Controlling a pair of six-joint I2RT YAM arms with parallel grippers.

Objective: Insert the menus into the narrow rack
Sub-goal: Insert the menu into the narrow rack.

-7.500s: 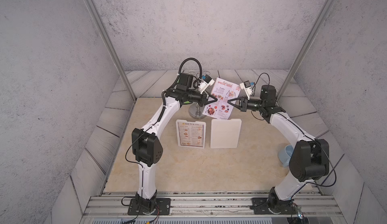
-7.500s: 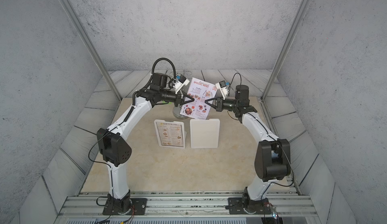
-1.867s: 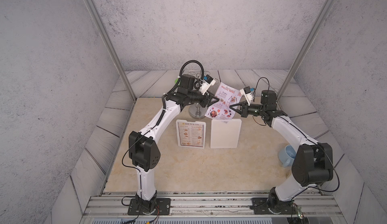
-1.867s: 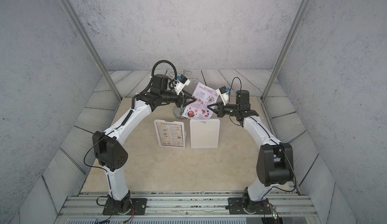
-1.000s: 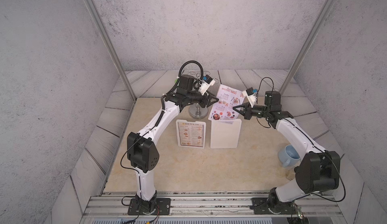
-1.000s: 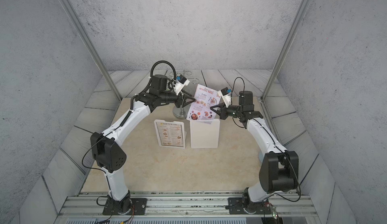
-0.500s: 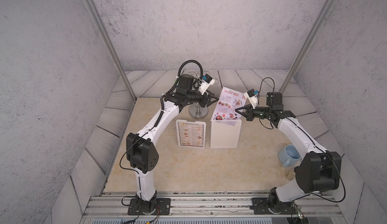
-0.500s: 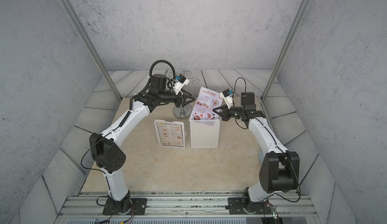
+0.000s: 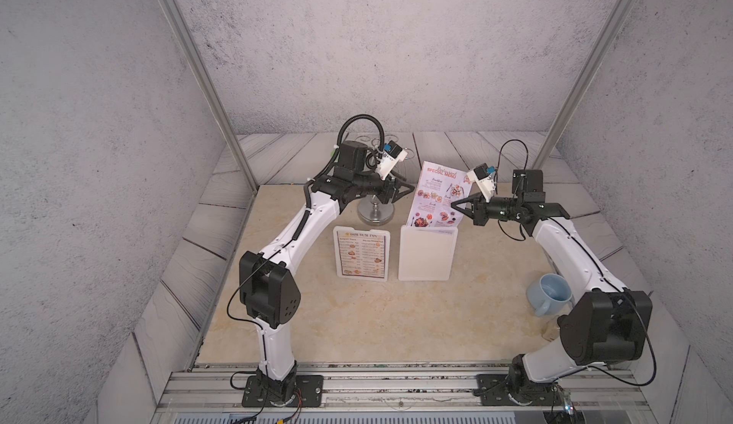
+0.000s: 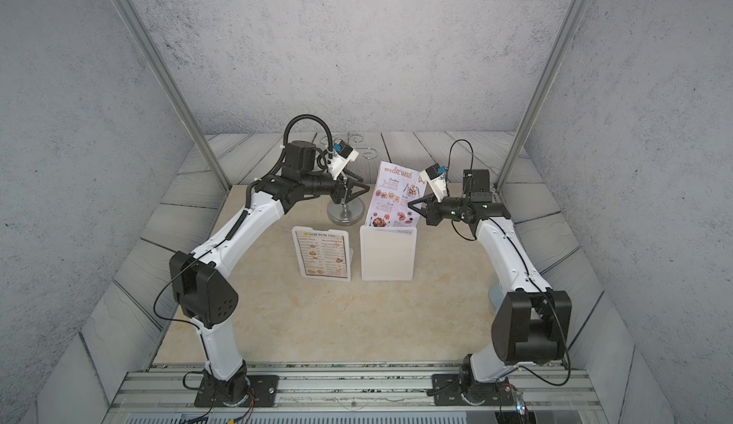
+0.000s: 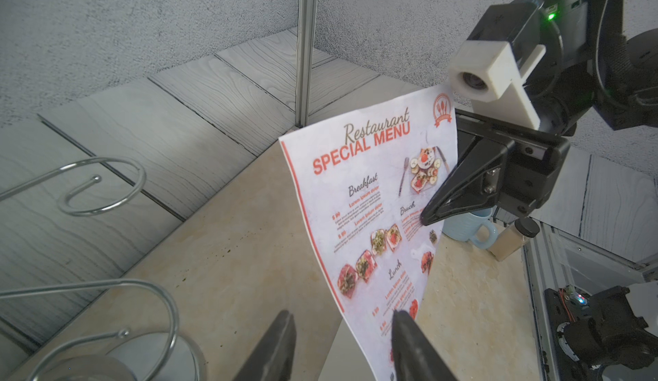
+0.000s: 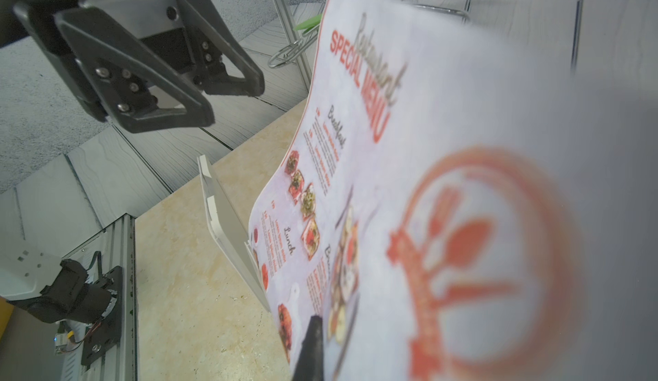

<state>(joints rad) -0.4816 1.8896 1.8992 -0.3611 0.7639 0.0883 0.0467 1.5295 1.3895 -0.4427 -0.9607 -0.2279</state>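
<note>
Both top views show two white racks standing side by side mid-table. The left rack (image 9: 361,252) already shows the Dim Sum Inn menu (image 10: 321,254) in its face, so that half looks done. The Special Menu (image 9: 436,196) stands nearly upright above the right rack (image 9: 427,252), its lower edge at or just inside the top slot; from the right wrist view the sheet meets the rack's upper edge, but how deep it sits I cannot tell.

The right gripper (image 9: 456,205) is clenched on the sheet's right edge, about halfway up. The left gripper (image 9: 408,189) hangs just beside the sheet's other edge with its jaws parted and nothing between them; the left wrist view shows one finger (image 11: 414,343) in front of the paper, without a pinch.

Left to do, by my reading: slide this sheet fully down into the slot, then let go. The paper bows a little, so it may buckle if pushed off-line.
</note>
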